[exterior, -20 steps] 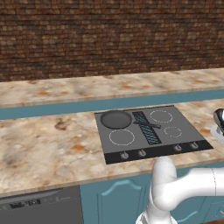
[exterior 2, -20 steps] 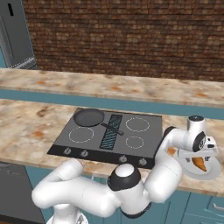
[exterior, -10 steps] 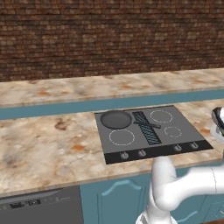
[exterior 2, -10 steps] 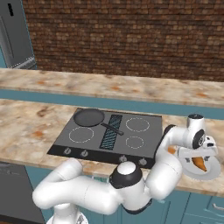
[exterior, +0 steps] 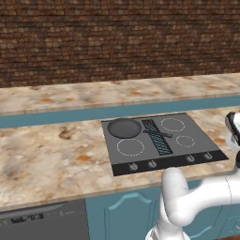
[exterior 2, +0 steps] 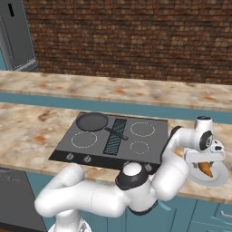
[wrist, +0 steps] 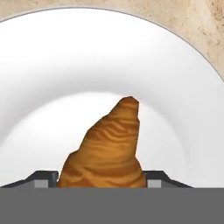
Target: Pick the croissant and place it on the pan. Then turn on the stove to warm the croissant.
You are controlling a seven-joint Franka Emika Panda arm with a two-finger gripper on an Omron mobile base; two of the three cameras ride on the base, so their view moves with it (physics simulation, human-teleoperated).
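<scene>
Landmark: I place everything relative to the stove (exterior 2: 113, 136), the black cooktop set in the marbled counter (exterior: 51, 159).
Pan: the pan (exterior 2: 92, 121) sits on the stove's far-left burner, handle pointing toward the ribbed centre strip; nothing lies in it.
Plate: a white plate (exterior 2: 218, 176) rests on the counter just right of the stove, near the front edge.
Croissant: the croissant (wrist: 107, 148) lies on the plate, one pointed end aimed away from the hand.
Gripper: the gripper (wrist: 101, 178) is down over the plate, one finger tip on each side of the croissant's wide end; I cannot tell whether the tips press it yet.
Step in hand: I judge this to be the grasp.
How to do it well: I want the thick middle between the tips, a firm close, then a straight lift clear of the plate rim before swinging left to the pan.
Risk: a pinch near the tapered end could let it slip.
</scene>
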